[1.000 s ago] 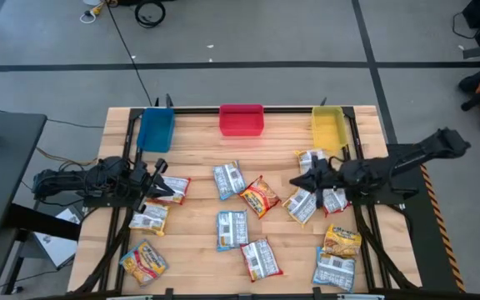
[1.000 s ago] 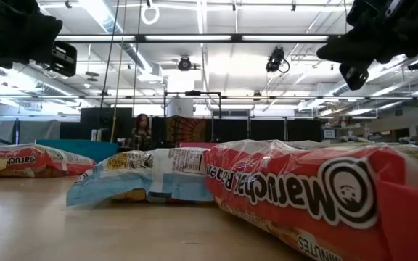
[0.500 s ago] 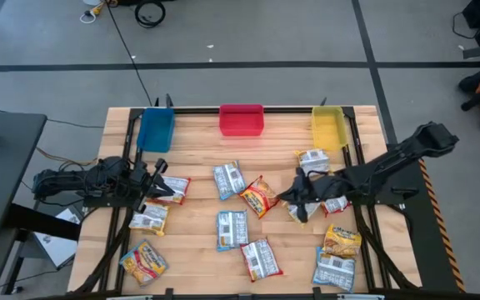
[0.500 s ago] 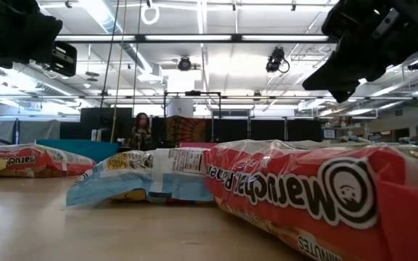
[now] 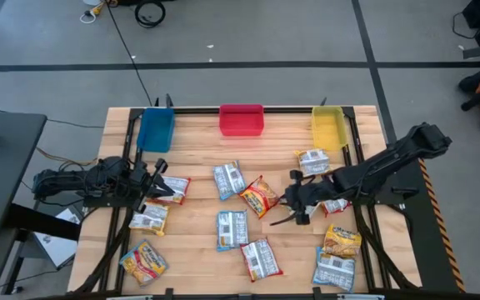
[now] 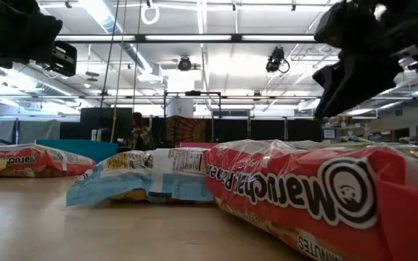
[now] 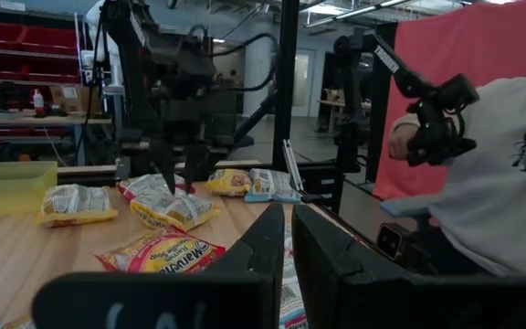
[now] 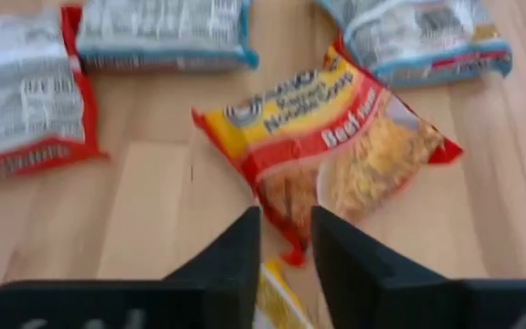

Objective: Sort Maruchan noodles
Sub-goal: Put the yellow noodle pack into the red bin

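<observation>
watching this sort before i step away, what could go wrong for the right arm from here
The right gripper is coming in over the red beef packet, with a yellow packet right under its fingers. It may nip both, or only a crinkly edge that slips. Packets around it lie close together, such as the one touching the beef packet, so a low approach could shove them. The left gripper waits at the table's left.

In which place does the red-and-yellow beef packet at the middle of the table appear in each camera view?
High view: red-and-yellow beef packet, table centre, just left of the open right gripper.
Right wrist view: picture centre, just beyond that gripper's fingertips.
Left wrist view: probably the nearest packet, before the gripper.
Low view: I cannot pick it out.
Shared landmark: the right gripper.
</observation>
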Robot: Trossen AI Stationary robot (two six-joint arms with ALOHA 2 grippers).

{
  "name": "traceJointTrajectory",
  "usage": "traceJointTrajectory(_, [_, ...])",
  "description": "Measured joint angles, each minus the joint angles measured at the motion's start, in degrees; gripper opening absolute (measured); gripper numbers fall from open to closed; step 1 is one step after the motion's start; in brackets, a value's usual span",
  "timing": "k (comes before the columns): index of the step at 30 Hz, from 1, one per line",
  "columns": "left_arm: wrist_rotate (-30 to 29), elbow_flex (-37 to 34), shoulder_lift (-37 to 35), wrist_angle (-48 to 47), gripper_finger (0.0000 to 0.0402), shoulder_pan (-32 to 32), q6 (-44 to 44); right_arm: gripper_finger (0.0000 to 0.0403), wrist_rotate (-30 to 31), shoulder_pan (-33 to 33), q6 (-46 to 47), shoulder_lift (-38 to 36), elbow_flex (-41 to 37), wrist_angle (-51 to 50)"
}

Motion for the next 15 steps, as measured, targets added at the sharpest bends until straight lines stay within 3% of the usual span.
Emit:
traceJointTrajectory(8, [0.0,0.0,0.0,0.0,0.0032,0.0,0.0,0.0203,-5.3,2.7,-3.8,3.6,11.2,-23.4])
traceJointTrajectory(15, [0.0,0.0,0.0,0.0,0.0032,0.0,0.0,0.0247,-7.7,6.2,-12.5,9.2,11.6,-29.1])
